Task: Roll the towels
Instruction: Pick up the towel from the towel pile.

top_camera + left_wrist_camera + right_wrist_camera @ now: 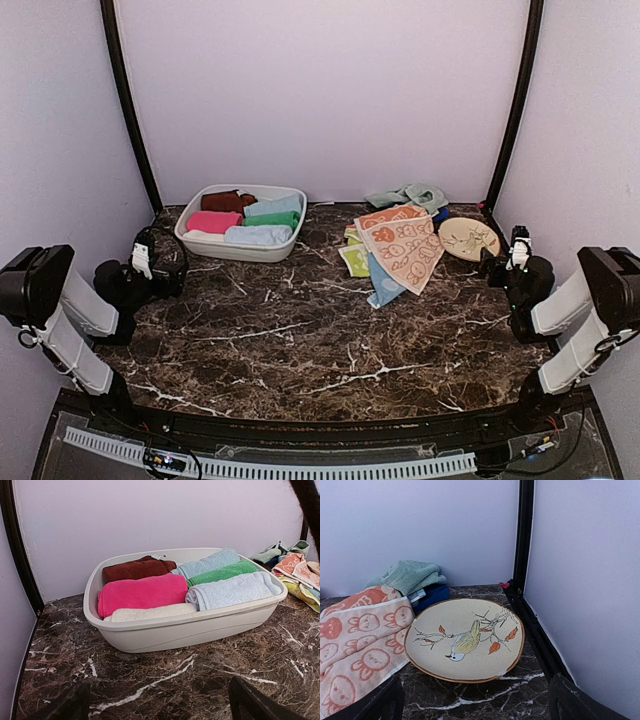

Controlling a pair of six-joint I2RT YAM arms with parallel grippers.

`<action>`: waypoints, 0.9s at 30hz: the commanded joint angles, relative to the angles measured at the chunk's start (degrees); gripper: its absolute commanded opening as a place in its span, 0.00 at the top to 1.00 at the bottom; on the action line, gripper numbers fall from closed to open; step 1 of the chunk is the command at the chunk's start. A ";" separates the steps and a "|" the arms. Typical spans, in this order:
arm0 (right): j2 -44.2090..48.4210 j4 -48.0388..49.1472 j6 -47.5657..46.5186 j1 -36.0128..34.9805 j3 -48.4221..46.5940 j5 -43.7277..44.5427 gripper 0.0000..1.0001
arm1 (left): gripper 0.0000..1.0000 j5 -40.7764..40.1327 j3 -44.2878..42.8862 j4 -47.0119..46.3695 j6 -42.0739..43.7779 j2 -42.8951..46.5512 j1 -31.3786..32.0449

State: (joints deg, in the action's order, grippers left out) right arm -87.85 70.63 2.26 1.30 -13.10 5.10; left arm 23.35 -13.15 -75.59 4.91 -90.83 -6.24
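1. Top external view: white oval tub [238,251] toward the back left of the dark marble surface [300,350], packed with rolled towels [245,222] in maroon, pink, cream, green and two pale blues, side by side in two rows.
2. Well to the right of the tub, unrolled: peach-orange towel [405,250] with rabbit prints, spread flat on top of a loose heap.
3. Under that towel, peeking out on the side nearer the tub: yellow-green towel [354,260] and light-blue towel [383,288], both flat on the surface.
4. Right of the tub, close to the back wall: crumpled mint towel [410,195], seen from the right wrist lying on a dark blue towel [432,594].
5. Farthest from the tub on the right: beige plate [468,238] painted with a bird on a branch, just beside the peach-orange towel's edge.
6. Left claw [172,278] just to the left of the tub, by its near-left corner, fingers apart and empty, aimed at the tub's long side in the left wrist view.
7. Right claw [490,266] well right of the tub, just beyond the plate, fingers spread wide, nothing between them, facing the plate.
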 commanded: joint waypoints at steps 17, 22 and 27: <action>14.23 -38.03 4.16 0.33 -16.50 11.65 0.00 | 0.01 0.81 -4.04 14.18 -0.83 9.13 -1.57; 16.60 -57.94 25.63 1.06 -26.64 22.76 0.00 | 0.01 -0.94 -22.67 51.56 4.57 15.17 -1.58; 16.33 -60.74 16.84 -1.28 -27.95 -1.85 0.00 | 0.01 -1.21 -31.65 68.85 4.82 17.97 -1.79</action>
State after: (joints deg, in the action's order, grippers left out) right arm -71.57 19.62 19.27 2.48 -41.08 17.78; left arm 21.96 -40.40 -28.97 7.99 -75.33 -7.62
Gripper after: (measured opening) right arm 0.996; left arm 0.990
